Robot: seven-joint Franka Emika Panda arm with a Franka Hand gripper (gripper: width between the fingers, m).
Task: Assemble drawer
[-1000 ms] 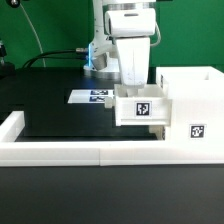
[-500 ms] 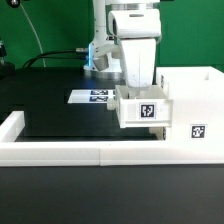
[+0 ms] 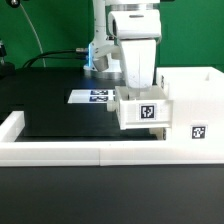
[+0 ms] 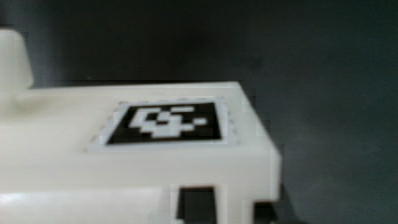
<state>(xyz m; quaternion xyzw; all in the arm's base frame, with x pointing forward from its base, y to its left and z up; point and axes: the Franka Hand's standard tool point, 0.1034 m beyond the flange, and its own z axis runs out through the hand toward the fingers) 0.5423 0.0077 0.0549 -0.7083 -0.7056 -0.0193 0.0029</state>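
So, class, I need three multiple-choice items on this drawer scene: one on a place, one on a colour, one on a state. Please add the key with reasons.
1. Where is the small tray?
A. Against the casing, on its side toward the exterior view's left
B. On the marker board
C. Outside the rail

2. What colour is the mat?
A. White
B. Black
C. Green

3. How does the tray sit?
A. Flat and level
B. Upside down
C. Slightly tilted under the claw

Key: 1 A, the tray touches the casing's side toward the exterior view's left. 2 B, the mat is dark next to the white parts. 3 C, the tag face of the tray leans off square.
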